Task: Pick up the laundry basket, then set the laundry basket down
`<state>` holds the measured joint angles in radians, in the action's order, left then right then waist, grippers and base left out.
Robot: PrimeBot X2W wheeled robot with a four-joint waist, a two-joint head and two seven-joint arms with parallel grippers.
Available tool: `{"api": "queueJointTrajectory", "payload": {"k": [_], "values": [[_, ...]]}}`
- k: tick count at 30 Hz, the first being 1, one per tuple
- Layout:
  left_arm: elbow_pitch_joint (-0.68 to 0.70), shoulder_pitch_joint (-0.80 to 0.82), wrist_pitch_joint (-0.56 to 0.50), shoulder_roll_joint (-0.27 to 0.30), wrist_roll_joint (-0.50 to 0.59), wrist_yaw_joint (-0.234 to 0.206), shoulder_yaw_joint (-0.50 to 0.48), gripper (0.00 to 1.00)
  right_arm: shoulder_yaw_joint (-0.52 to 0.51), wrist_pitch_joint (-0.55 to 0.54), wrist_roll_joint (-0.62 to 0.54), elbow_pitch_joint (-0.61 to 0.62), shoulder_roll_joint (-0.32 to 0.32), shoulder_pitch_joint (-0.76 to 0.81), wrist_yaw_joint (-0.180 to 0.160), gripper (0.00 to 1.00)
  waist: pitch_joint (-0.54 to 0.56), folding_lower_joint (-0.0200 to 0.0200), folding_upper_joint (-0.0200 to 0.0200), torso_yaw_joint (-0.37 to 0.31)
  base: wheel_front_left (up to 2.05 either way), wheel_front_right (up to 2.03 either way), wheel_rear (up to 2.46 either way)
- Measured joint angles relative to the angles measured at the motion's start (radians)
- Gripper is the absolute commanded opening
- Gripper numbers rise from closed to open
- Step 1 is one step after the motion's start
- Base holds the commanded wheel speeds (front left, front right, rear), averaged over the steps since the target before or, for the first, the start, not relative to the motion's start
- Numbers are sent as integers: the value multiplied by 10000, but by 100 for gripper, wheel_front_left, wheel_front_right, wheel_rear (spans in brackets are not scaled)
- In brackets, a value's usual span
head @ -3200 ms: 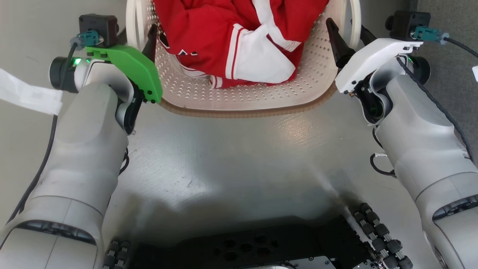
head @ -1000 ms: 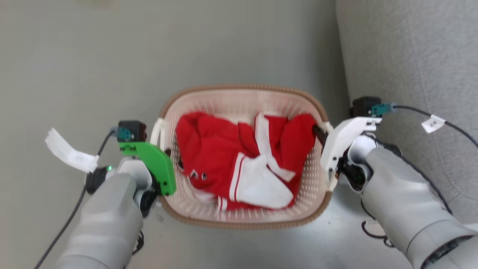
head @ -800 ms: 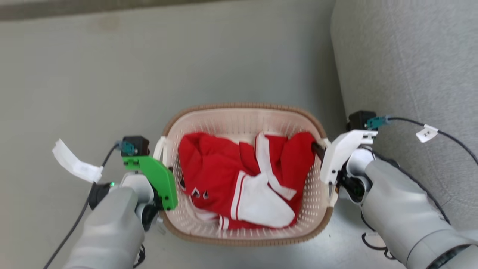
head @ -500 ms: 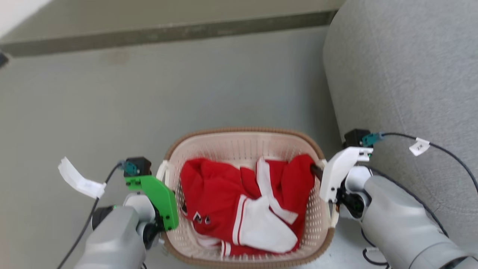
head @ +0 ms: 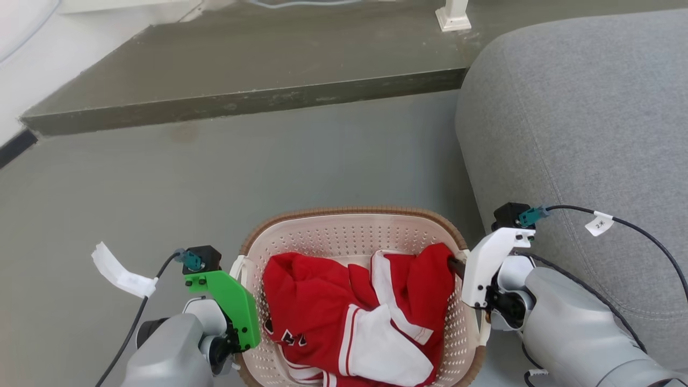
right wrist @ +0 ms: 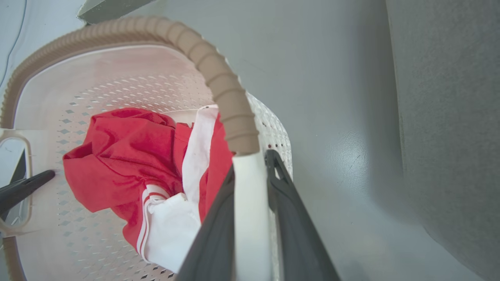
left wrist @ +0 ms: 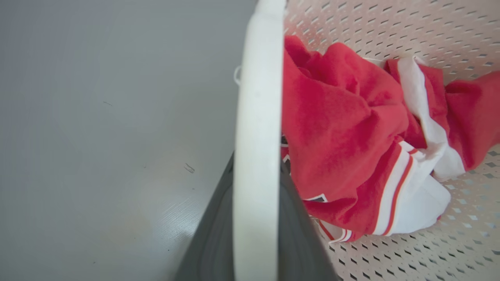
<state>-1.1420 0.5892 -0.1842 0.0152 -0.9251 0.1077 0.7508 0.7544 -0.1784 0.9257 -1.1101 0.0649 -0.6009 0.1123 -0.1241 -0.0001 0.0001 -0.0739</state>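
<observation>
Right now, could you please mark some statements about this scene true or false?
1. The left end effector grips the laundry basket by a white handle. True.
2. The laundry basket is empty. False: a red and white garment lies in it.
3. The right end effector hangs open, apart from the basket. False: it is shut on the other handle.
4. A grey sofa stands to the robot's right of the basket. True.
</observation>
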Motion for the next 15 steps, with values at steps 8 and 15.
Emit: {"api": "queueJointTrajectory", "payload": {"k": [8, 15], "values": [[136, -33, -186, 19, -203, -211, 151, 0, 155, -88, 81, 10, 27, 2, -12, 0, 95, 0, 0, 34, 0, 0, 0], [194, -127, -276, 35, -397, -305, 299, 0, 276, -161, 104, 31, 56, 1, -12, 0, 86, 0, 0, 53, 0, 0, 0]]}}
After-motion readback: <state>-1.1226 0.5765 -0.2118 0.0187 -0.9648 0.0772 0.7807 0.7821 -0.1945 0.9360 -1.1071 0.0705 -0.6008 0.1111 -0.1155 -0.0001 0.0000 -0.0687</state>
